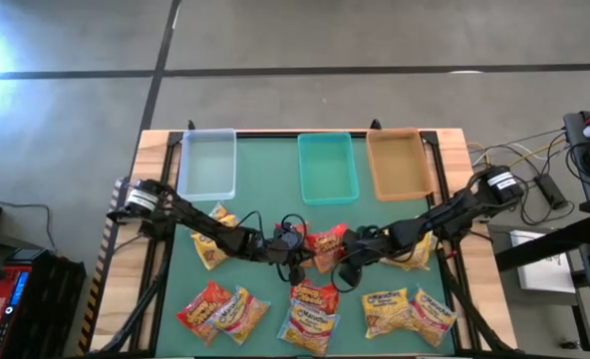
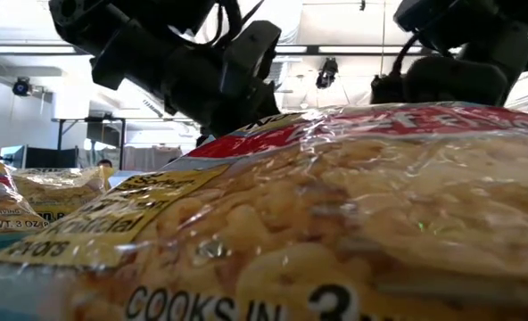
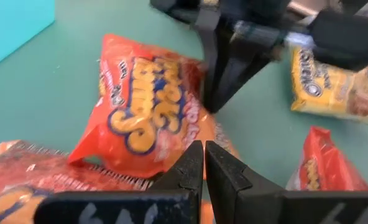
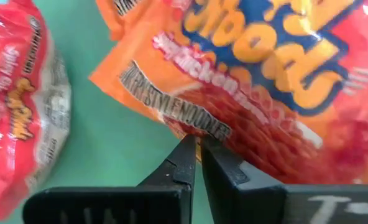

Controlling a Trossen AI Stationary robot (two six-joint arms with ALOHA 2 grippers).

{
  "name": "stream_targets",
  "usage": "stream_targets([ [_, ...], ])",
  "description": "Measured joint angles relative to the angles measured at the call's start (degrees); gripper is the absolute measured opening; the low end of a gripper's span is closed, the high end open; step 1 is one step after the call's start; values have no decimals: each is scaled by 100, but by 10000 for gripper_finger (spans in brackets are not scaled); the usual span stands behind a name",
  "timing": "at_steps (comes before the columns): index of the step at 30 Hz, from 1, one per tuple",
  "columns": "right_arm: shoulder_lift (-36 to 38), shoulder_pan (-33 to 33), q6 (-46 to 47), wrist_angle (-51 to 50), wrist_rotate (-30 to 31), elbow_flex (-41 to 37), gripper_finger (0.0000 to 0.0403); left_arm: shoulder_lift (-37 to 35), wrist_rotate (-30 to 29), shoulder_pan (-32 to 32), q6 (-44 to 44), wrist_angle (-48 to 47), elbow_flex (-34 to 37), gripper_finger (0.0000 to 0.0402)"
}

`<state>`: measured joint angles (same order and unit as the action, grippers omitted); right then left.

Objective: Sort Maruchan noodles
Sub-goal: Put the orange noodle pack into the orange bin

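High view: the left tool [image 1: 287, 249] and right tool [image 1: 343, 261], both pinched narrow and holding nothing, flank one orange-red noodle packet [image 1: 325, 245] mid-bench, directly between them. No packet lies yet in the clear bin [image 1: 207, 165], teal bin [image 1: 326, 168] or tan bin [image 1: 400, 163], so sorting looks barely begun. Next, one tool must spread its fingers [image 3: 193, 163], then close on this packet's crimped edge. It is glossy, crinkled, with bold yellow-and-blue lettering; other noodle packets [image 1: 305, 309] sit nearer the front edge.
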<state>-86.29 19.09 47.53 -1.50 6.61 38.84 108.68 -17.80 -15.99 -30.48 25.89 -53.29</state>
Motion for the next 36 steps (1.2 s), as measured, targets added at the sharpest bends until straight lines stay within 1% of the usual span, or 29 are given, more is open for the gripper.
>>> stream_targets([
  [7,143,0,-202,0,-2,41,18,-9,24,-4,4,24,21,0],
  [14,639,0,-443,-246,10,31,18,-9,32,-9,118,156,6,0],
  [23,1216,1,-601,-657,376,36,18,-9,31,-9,156,273,12,0],
  [36,1148,1,-630,-962,409,34,18,11,26,-7,153,386,4,0],
])
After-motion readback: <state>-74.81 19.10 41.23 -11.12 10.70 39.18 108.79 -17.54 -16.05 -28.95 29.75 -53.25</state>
